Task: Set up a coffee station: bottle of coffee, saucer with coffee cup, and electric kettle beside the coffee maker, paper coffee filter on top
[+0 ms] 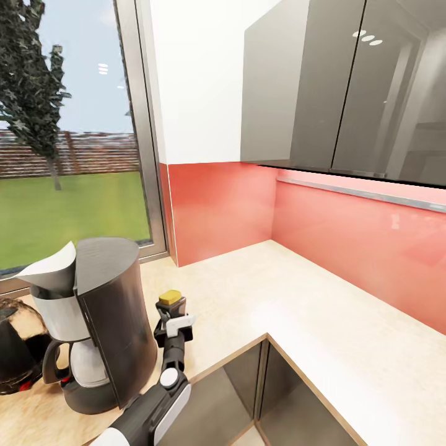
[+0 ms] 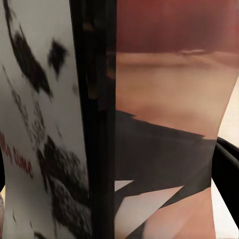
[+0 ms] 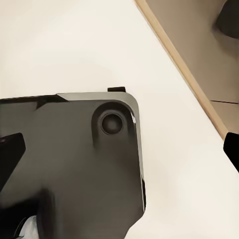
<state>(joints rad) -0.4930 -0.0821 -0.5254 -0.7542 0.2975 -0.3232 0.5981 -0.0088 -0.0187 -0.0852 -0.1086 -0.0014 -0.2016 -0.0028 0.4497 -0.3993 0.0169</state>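
The coffee maker stands on the surface near the window corner, with a white paper coffee filter resting on its top, tilted up toward the window side. A dark rounded object, probably the electric kettle, sits just beside the coffee maker at the edge of the head view. The left tool is clamped on the bottle of coffee, whose yellow cap shows above the fingers; the bottle is held just beside the coffee maker's dark housing, and whether its base touches the surface cannot be told. In the left wrist view the labelled bottle wall fills one side, very close to the lens. The right wrist view looks down on a dark rounded-corner object on the pale surface, with dark tips at both picture edges suggesting the right tool stands apart with nothing between its fingers. Main risks: if the bottle is released before its base is seated, it may tip against the coffee maker or roll toward the surface's front edge. A sideways move of the left arm may strike the housing and shake the loosely seated filter off. The saucer and coffee cup are not identifiable here, so their placement remains outstanding.
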